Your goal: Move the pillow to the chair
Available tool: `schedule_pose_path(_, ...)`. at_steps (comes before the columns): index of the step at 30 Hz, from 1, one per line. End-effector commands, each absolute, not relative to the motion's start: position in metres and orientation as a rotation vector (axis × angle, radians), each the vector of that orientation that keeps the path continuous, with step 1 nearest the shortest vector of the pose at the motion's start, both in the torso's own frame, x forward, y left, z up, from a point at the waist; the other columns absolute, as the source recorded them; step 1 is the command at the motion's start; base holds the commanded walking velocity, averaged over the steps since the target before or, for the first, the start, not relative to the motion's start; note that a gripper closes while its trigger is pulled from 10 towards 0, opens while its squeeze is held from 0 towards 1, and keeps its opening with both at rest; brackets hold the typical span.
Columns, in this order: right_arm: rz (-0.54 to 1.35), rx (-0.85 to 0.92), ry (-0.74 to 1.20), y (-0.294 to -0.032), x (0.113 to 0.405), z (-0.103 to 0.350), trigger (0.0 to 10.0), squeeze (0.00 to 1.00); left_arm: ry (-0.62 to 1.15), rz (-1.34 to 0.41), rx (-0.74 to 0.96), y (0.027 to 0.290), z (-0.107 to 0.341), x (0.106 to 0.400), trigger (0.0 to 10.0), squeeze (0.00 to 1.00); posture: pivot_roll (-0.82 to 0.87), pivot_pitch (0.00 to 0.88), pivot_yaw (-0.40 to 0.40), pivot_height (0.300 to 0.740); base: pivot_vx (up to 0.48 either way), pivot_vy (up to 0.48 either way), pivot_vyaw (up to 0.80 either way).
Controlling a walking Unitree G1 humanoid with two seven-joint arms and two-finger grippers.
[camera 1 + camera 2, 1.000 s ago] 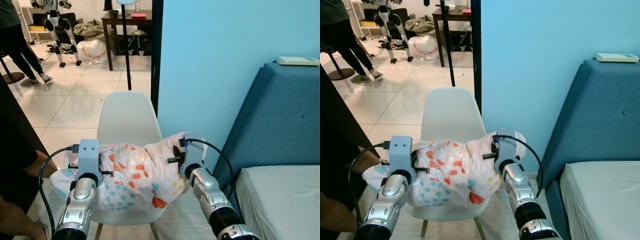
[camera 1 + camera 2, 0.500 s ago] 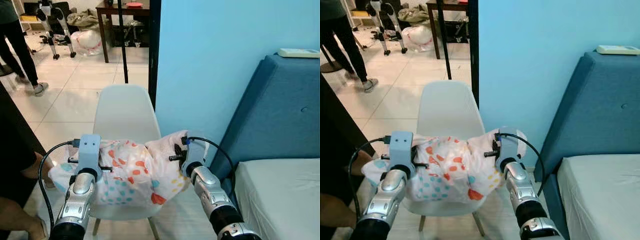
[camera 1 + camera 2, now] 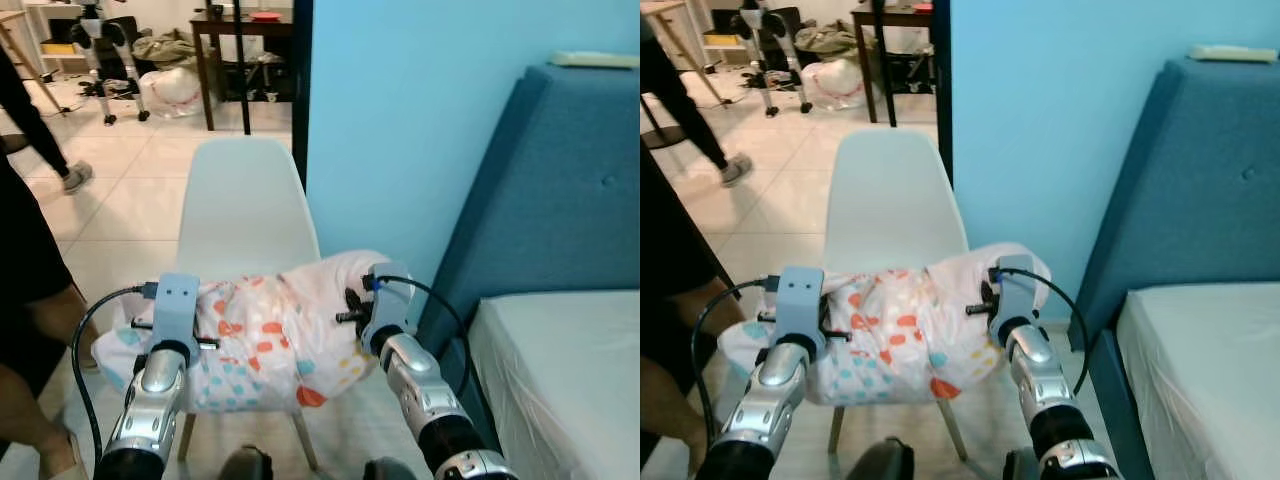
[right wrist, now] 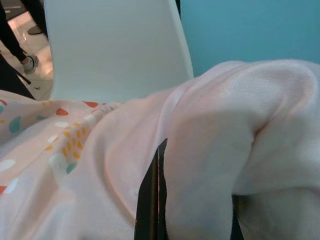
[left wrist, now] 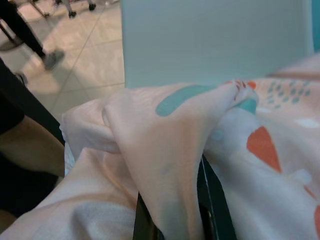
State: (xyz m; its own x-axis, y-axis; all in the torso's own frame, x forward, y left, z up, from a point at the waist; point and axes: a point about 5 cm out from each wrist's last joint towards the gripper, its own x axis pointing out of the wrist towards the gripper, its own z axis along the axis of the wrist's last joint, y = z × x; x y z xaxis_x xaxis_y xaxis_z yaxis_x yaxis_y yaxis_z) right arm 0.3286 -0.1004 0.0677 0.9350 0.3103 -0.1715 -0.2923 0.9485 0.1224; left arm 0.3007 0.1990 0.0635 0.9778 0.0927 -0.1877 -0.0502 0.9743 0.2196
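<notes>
Holding the pillow (image 3: 265, 340) from both ends makes sense here, since it's floppy and would sag or slip off one gripper. It's over the front of the chair (image 3: 245, 205) seat, and I can't tell if it's resting on it yet or just carried above. Judging by that, the job looks nearly done, just a set-down and release left.

Left gripper (image 5: 170, 220) is pinching a bunched fold of fabric between its fingers (image 5: 215, 210), and the right gripper (image 4: 192, 210) is clamped on the plain pink end the same way.

Head views give the layout: chair against the blue wall (image 3: 400, 120), bed (image 3: 560, 370) off to the right, a person (image 3: 30, 260) standing on the left. Wrist views give what those can't, the actual pinch on the cloth, plus the chair back right behind the pillow.
</notes>
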Motion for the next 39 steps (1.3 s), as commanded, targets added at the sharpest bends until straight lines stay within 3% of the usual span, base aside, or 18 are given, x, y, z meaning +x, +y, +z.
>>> schedule_pose_path(1, 0.352, 0.094, 0.15, -0.092, 0.336, 0.082, 10.0, 0.0, 0.138, 0.022, 0.259, 0.194, 0.075, 0.31, 10.0, 0.0, 0.04, 0.0, -0.061, 0.613, 0.0, 0.0, 0.0)
schedule_pose_path(8, 0.389, 0.103, 0.113, -0.083, 0.343, 0.096, 10.0, 0.0, 0.113, 0.041, 0.286, 0.206, 0.084, 0.318, 10.0, 0.0, 0.04, 0.0, -0.073, 0.613, 0.0, 0.0, 0.0)
schedule_pose_path(15, 0.449, 0.114, 0.067, -0.067, 0.352, 0.114, 10.0, 0.0, 0.06, -0.003, 0.443, 0.221, 0.099, 0.333, 10.0, 0.0, 0.03, 0.0, -0.103, 0.608, 0.0, 0.0, 0.0)
schedule_pose_path(24, 0.436, 0.189, -0.066, -0.064, 0.353, 0.132, 10.0, 0.0, -0.206, 0.001, 0.542, 0.232, 0.145, 0.34, 10.0, 0.0, 0.02, 0.019, -0.125, 0.608, 0.0, 0.0, 0.0)
schedule_pose_path(28, 0.461, 0.183, -0.006, -0.061, 0.347, 0.119, 10.0, 0.0, -0.184, -0.042, 0.582, 0.235, 0.138, 0.337, 10.0, 0.0, 0.02, 0.02, -0.129, 0.608, 0.0, 0.0, 0.0)
schedule_pose_path(31, 0.572, 0.132, 0.19, -0.048, 0.329, 0.083, 10.0, 0.0, 0.055, -0.088, 0.7, 0.251, 0.095, 0.326, 10.0, 0.0, 0.01, 0.02, -0.13, 0.608, 0.0, 0.0, 0.0)
schedule_pose_path(35, 0.59, 0.149, 0.226, -0.047, 0.324, 0.074, 10.0, 0.0, 0.174, -0.076, 0.732, 0.263, 0.079, 0.319, 10.0, 0.0, 0.01, 0.015, -0.134, 0.608, 0.0, 0.0, 0.0)
schedule_pose_path(36, 0.582, 0.16, 0.217, -0.049, 0.324, 0.074, 10.0, 0.31, 0.186, -0.062, 0.72, 0.267, 0.078, 0.318, 10.0, 0.0, 0.01, 0.01, -0.134, 0.608, 0.0, 0.0, 0.0)
schedule_pose_path(37, 0.564, 0.174, 0.21, -0.051, 0.325, 0.074, 10.0, 1.0, 0.183, -0.038, 0.691, 0.271, 0.08, 0.318, 10.0, 0.72, 0.01, 0.007, -0.134, 0.608, 0.0, 0.0, 0.0)
schedule_pose_path(38, 0.564, 0.174, 0.21, -0.051, 0.325, 0.074, 10.0, 1.0, 0.183, -0.038, 0.691, 0.271, 0.08, 0.318, 10.0, 0.72, 0.01, 0.007, -0.134, 0.608, 0.0, 0.0, 0.0)
schedule_pose_path(39, 0.54, 0.194, 0.203, -0.055, 0.326, 0.075, 10.0, 1.0, 0.174, -0.013, 0.647, 0.276, 0.083, 0.319, 10.0, 1.0, 0.01, 0.007, -0.134, 0.608, 0.0, 0.0, 0.0)
